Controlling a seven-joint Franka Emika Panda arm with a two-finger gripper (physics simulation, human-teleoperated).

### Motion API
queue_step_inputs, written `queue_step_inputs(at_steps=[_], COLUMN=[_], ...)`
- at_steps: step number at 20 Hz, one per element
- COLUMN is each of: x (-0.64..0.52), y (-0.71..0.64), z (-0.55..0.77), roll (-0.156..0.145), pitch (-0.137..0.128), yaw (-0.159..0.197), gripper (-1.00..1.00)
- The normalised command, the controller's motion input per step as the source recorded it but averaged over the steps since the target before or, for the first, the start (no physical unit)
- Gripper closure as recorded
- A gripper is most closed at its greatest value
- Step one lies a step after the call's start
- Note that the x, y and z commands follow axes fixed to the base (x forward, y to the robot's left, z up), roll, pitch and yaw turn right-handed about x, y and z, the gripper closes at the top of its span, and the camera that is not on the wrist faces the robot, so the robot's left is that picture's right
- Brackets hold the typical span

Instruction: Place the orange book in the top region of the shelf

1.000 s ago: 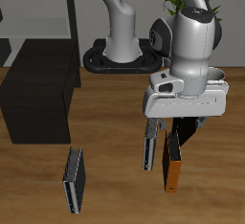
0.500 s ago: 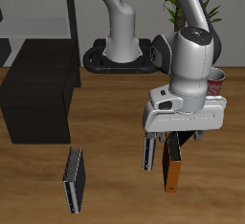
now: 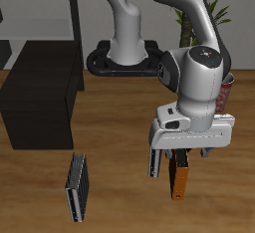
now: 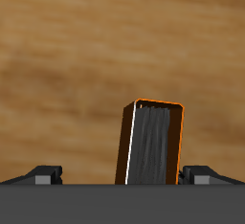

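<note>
The orange book (image 3: 180, 177) stands on edge on the tabletop (image 3: 120, 177) near its front edge, well apart from the shelf (image 3: 40, 103), and the gripper (image 3: 186, 153) has sunk lower over it, fingers (image 4: 46, 173) spread either side, suggesting a grasp is imminent.

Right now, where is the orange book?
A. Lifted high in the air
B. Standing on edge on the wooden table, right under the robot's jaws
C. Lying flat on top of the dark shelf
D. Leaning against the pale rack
B: the orange book stands on edge on the table below the gripper, far from the shelf.
</note>
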Motion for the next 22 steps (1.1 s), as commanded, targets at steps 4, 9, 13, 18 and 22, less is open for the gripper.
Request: queue_step_inputs(at_steps=[4, 9, 13, 18, 22], x=[-0.03, -0.01, -0.06, -0.09, -0.20], y=[0.06, 0.01, -0.05, 0.00, 0.04], z=[-0.25, -0.13, 0.09, 0.49, 0.60], roll=[0.007, -0.010, -0.002, 0.004, 0.022], pitch=[0.034, 0.008, -0.011, -0.064, -0.087], yaw=[0.007, 0.012, 0.010, -0.010, -0.002], gripper=[-1.00, 1.00, 1.00, 1.00, 1.00])
